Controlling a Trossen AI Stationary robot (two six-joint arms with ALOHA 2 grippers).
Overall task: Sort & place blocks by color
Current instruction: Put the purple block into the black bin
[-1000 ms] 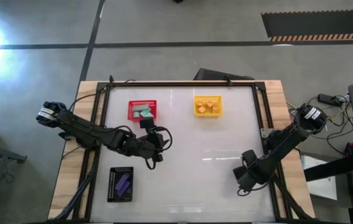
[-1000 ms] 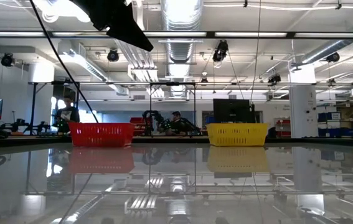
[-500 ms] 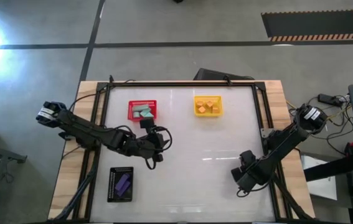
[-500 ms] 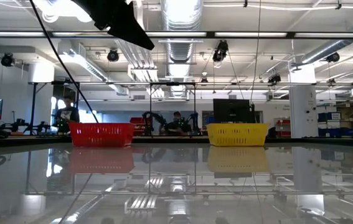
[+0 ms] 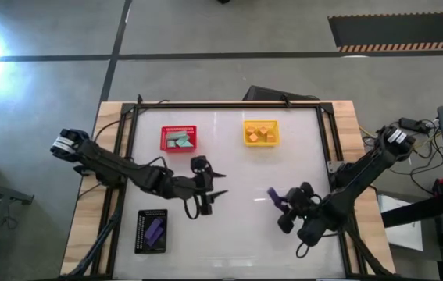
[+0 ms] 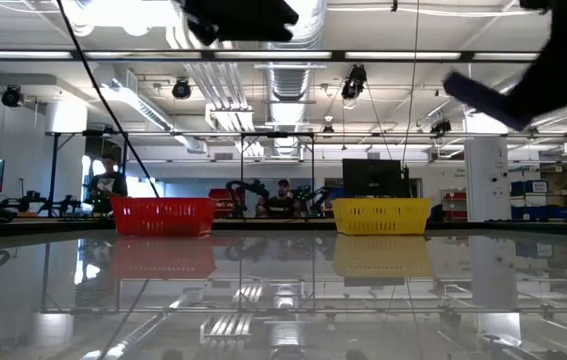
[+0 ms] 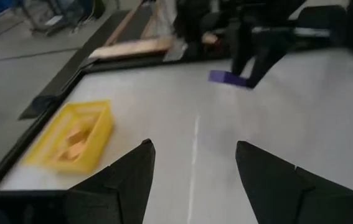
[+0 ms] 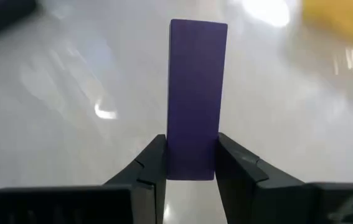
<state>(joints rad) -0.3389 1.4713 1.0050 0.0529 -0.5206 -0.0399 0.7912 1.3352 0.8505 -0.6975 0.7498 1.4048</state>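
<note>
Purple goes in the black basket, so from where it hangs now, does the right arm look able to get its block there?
Probably not, even with a long reach: right gripper holds the purple block right of centre; black basket sits front-left, beyond the left gripper.

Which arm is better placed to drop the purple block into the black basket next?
Left, after a handover. The right claw is shut on the purple block. The left claw is open and empty, and it sits nearer the black basket, so a handover looks needed.

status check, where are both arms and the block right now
Right gripper shut on purple block, mid-table right. Left gripper open, empty, mid-table. Black basket holds the other purple blocks; nothing on the table between.
</note>
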